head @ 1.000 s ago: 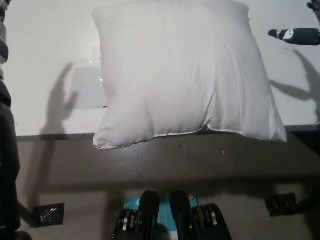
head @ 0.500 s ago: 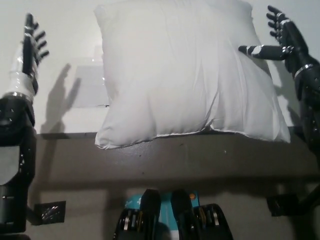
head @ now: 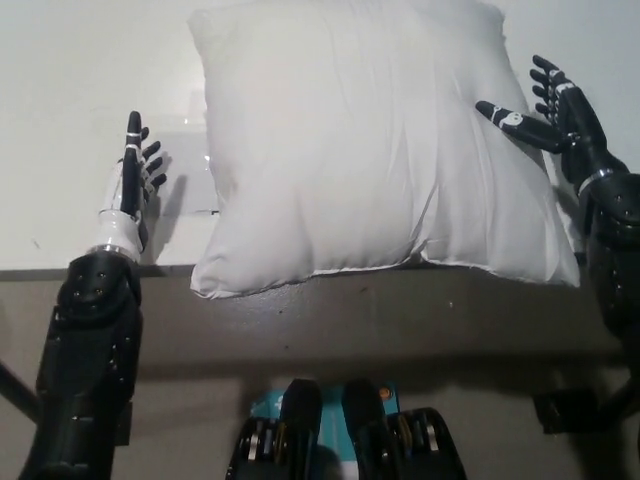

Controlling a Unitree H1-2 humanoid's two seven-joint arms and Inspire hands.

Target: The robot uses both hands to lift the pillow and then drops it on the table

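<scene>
Pillow (head: pixel 370 140): lying flat on the tabletop (head: pixel 90 70), its near corners overhanging the edge; left hand (head: pixel 130 185) and right hand (head: pixel 550 115) flanking it, fingers spread, grasping nothing

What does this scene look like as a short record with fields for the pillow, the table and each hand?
pillow: large white square fabric pillow, lying flat, its near edge overhanging the table's front edge
table: white flat tabletop
left hand: white left hand, open, fingers apart, beside the pillow's left side, not touching it
right hand: black right hand, open, at the pillow's right edge; contact cannot be told
task state: pillow not yet lifted
</scene>
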